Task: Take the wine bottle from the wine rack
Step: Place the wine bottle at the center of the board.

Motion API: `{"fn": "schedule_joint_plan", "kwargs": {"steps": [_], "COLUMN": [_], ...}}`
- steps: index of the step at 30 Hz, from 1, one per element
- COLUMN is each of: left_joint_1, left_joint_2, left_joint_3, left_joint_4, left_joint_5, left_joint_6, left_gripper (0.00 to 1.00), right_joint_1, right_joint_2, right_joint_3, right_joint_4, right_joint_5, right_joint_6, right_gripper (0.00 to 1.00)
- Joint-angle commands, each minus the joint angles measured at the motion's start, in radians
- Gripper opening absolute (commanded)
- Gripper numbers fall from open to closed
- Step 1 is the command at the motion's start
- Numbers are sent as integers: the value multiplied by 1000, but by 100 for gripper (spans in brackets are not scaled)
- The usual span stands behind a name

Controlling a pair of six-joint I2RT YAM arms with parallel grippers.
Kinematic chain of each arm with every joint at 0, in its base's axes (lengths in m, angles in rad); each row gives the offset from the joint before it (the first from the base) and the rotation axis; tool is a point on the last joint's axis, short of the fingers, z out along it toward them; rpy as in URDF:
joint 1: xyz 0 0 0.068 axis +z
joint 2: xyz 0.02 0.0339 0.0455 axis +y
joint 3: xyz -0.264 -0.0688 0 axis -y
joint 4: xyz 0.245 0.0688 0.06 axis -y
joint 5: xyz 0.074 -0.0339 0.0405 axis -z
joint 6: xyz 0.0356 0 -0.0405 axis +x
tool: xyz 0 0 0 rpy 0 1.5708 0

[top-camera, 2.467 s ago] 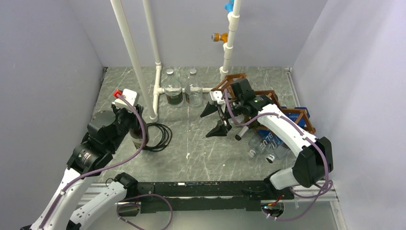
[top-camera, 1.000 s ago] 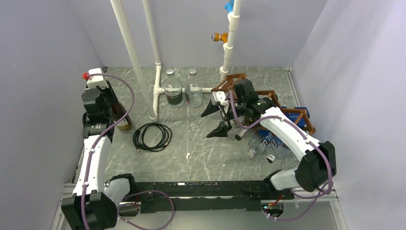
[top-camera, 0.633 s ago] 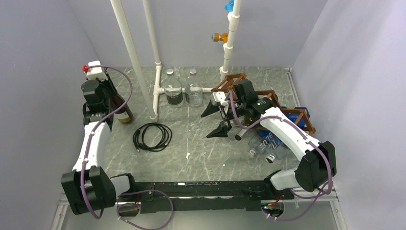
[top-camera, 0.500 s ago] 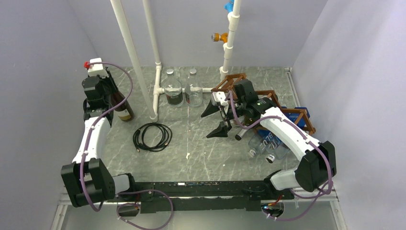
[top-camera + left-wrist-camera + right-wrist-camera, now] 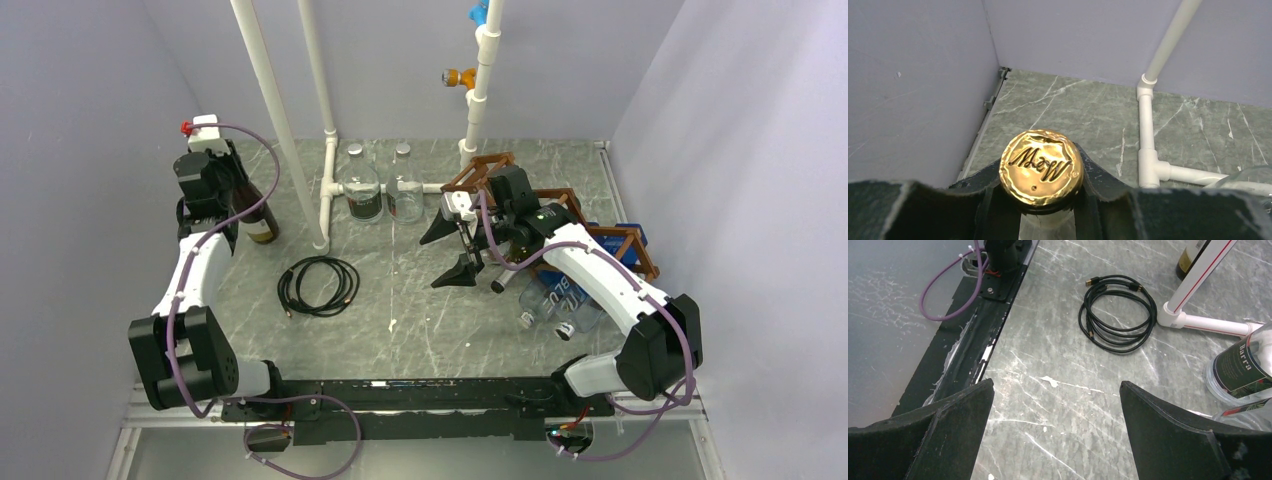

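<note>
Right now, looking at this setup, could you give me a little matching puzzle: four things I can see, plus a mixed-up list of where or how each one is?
Things
1. wine bottle
2. black cable
3. wine rack
4. right fingers

Places and states
A. lying coiled, nothing touching it
B. spread wide, holding nothing
C. clamped just under its gold cap by the left fingers
D. reddish-brown, standing at the far right

Pairs: 1-C, 2-A, 3-D, 4-B
</note>
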Motion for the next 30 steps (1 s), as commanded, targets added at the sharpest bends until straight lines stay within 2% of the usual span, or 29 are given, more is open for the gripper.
{"fn": "schedule_joint_plan", "kwargs": {"steps": [1,4,14,20,25,30], "left_joint_1": [5,5,5,5,5,4], "left_joint_2": [-49,-51,-94,-180,-294,-437], "left_joint_3": [102,88,68,84,53,1], "left_joint_4": [343,334,241,76,-55,-206], "left_joint_5": [24,17,24,-79,-112,-86], "left_joint_6": [22,19,-1,-61,-118,-198], "left_gripper": [10,30,67,86,98,99], "right_joint_1": [-5,-6,-5,-5,-5,-9], "right_joint_2": [-1,0,-3,-11,-25,-41], "right_joint_3": [-4,-5,-7,-8,-8,-4], "right_joint_4": [11,13,16,-1,-25,-62], "right_joint_5": [-31,-29,-27,-17,-11,-3], "right_joint_6": [-29,-29,-30,-55,-86,-130], "right_gripper": [99,99,99,99,99,99]}}
